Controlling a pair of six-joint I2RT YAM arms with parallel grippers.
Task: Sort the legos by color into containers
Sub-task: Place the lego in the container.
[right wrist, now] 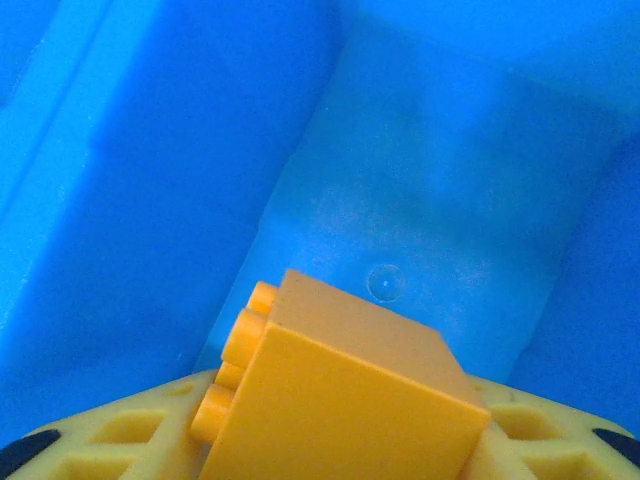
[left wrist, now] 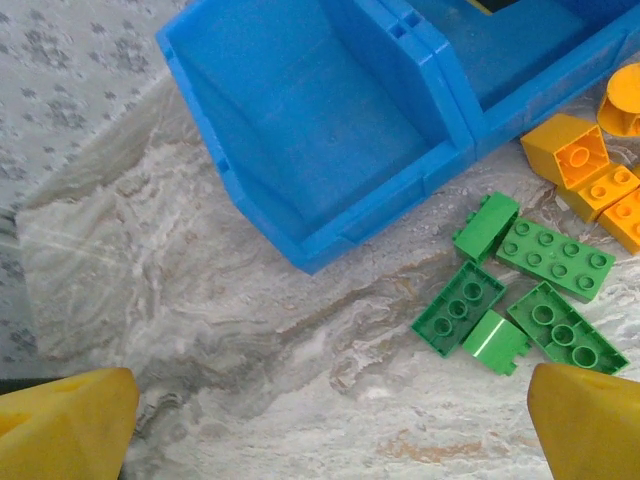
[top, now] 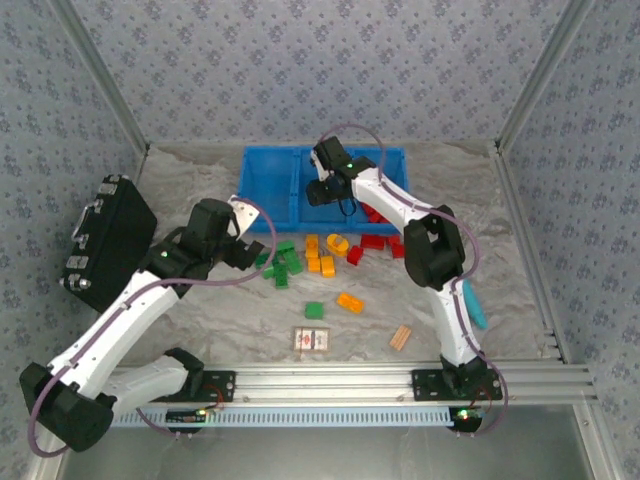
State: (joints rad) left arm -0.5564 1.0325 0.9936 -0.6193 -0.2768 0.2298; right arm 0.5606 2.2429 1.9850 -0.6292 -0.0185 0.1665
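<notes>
Our right gripper (right wrist: 330, 455) releasing an orange-yellow brick (right wrist: 350, 370) over a blue bin (right wrist: 450, 190), our left gripper (left wrist: 330, 425) spread wide above the table (left wrist: 230, 340) near green bricks (left wrist: 520, 290)

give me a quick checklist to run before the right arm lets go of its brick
1. Right gripper is shut firmly on the orange brick: no, it is opening.
2. The brick hangs over the floor of the blue bin, not over its rim: ok.
3. No brick of another colour lies under it: cannot tell, as the orange brick hides part of the floor.
4. Left gripper is open and apart from the right arm: ok.
5. Green bricks lie near the left gripper for its next pick: ok.
</notes>
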